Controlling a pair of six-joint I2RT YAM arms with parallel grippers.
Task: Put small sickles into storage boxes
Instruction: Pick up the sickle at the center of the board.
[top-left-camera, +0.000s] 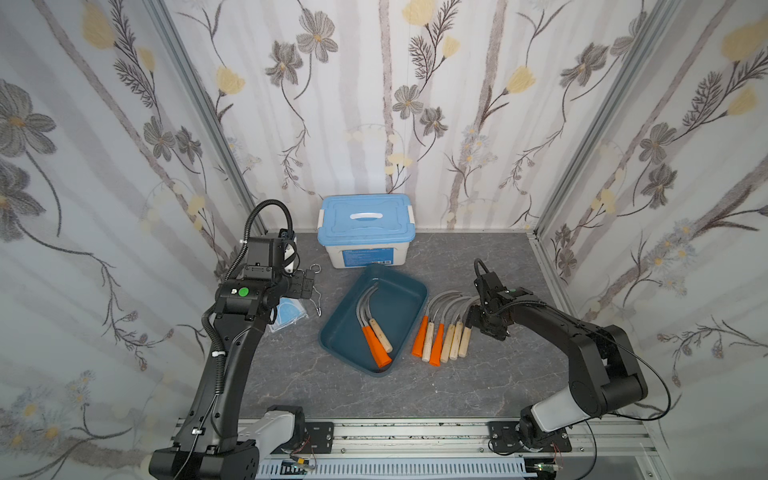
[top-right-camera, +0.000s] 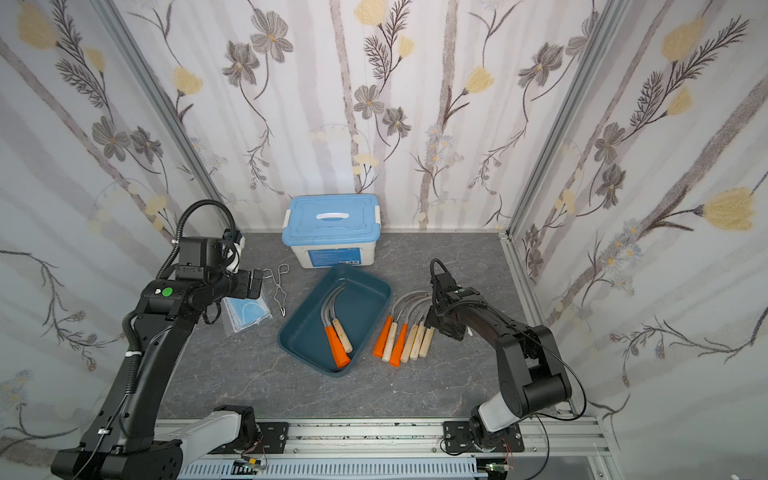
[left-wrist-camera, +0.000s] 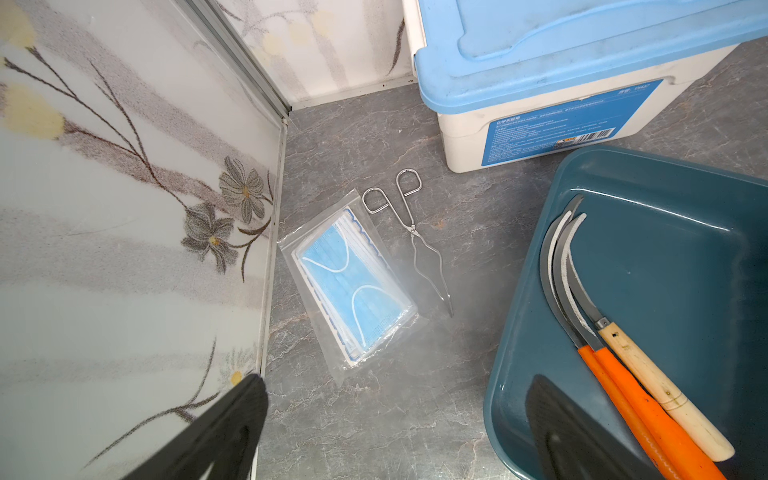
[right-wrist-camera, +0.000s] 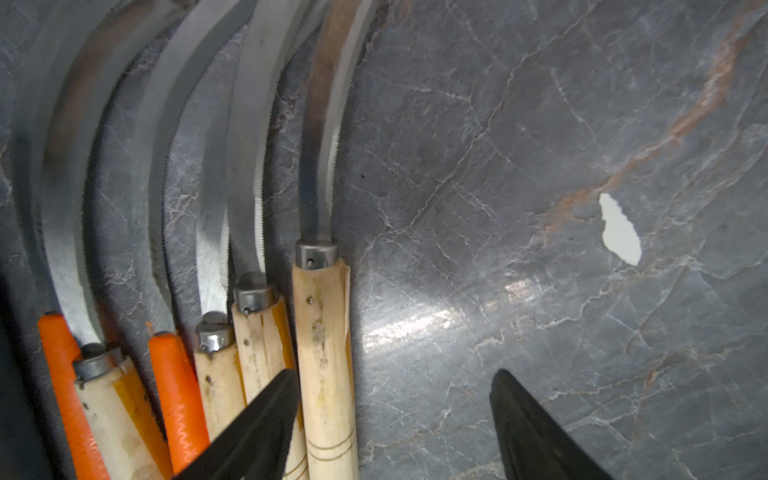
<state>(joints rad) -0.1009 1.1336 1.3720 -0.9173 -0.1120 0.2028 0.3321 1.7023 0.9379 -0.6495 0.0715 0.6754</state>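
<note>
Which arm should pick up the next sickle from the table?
Right. The right pincer is open directly over the end wooden-handled sickle in the row; the left pincer is across the tray, by the masks.

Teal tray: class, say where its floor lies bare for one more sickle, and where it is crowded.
Bare: the floor of the teal tray between the three sickles in it and the wall facing the row of six sickles, up to the corner by the white box. Crowded: along the wall toward the mask pack, where those three lie.
</note>
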